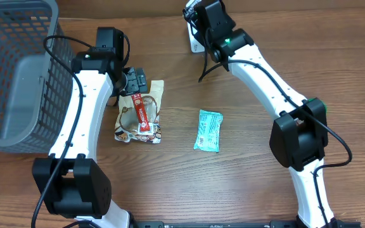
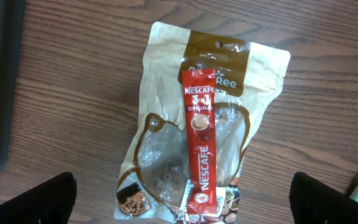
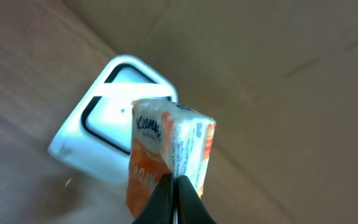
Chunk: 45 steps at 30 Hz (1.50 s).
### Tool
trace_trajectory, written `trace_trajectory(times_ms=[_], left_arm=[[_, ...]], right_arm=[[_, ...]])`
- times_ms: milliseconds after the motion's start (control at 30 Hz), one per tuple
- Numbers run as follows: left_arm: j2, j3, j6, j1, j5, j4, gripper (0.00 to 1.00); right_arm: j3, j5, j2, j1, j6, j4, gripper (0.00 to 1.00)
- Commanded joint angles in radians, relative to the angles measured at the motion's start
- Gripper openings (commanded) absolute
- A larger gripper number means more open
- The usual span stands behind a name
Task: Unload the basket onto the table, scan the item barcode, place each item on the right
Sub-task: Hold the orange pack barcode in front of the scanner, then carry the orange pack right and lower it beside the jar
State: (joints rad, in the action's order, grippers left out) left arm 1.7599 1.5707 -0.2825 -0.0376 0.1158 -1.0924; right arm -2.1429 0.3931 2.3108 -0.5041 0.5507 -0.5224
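Scanning is the step in hand: the right tool (image 3: 176,186), pressed together, pinches a tissue pack (image 3: 169,146) by its lower edge, just in front of the white scanner (image 3: 101,130) at the counter's far side. No barcode shows, so the next move probably calls for turning the pack until its code faces the window. The pack reads "Kleenex". The left tool (image 1: 134,81) hangs spread wide over a brown pouch (image 2: 166,81) bearing a red stick (image 2: 201,149) marked "NESCAFÉ 3in1 ORIGINAL".
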Motion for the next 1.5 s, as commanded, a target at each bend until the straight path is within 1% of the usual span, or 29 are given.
trace_trajectory(times_ms=[0,233,333,533,700,900,933,1000,1133,1300,1400,1467], left_arm=[[-0.021,0.014,-0.01,-0.002,-0.005,0.0,1.0],[-0.021,0.014,-0.01,-0.002,-0.005,0.0,1.0],[-0.021,0.014,-0.01,-0.002,-0.005,0.0,1.0],[-0.021,0.014,-0.01,-0.002,-0.005,0.0,1.0],[-0.021,0.014,-0.01,-0.002,-0.005,0.0,1.0],[-0.021,0.014,-0.01,-0.002,-0.005,0.0,1.0],[-0.021,0.014,-0.01,-0.002,-0.005,0.0,1.0],[-0.021,0.014,-0.01,-0.002,-0.005,0.0,1.0],[-0.021,0.014,-0.01,-0.002,-0.005,0.0,1.0],[-0.021,0.014,-0.01,-0.002,-0.005,0.0,1.0],[-0.021,0.014,-0.01,-0.002,-0.005,0.0,1.0],[-0.021,0.014,-0.01,-0.002,-0.005,0.0,1.0]], right_arm=[[-0.022,0.025,0.006,-0.003,0.058,0.06,0.04],[-0.022,-0.01,0.009,-0.004,0.094,0.167,0.04],[-0.022,-0.024,0.023,-0.004,0.164,0.2,0.04],[-0.022,-0.028,0.082,-0.005,0.294,0.214,0.04],[-0.022,-0.027,0.121,-0.005,0.296,0.224,0.04],[-0.022,-0.022,0.128,-0.005,0.294,0.232,0.04],[-0.023,0.003,0.125,-0.005,0.274,0.246,0.04],[-0.024,0.072,0.106,-0.005,0.172,0.267,0.04],[-0.024,0.058,0.019,-0.005,0.084,0.193,0.04],[-0.024,0.031,-0.154,-0.004,-0.128,0.009,0.04],[-0.024,0.003,-0.272,0.015,-0.323,-0.145,0.04],[-0.024,-0.08,-0.351,0.042,-0.438,-0.267,0.04]])
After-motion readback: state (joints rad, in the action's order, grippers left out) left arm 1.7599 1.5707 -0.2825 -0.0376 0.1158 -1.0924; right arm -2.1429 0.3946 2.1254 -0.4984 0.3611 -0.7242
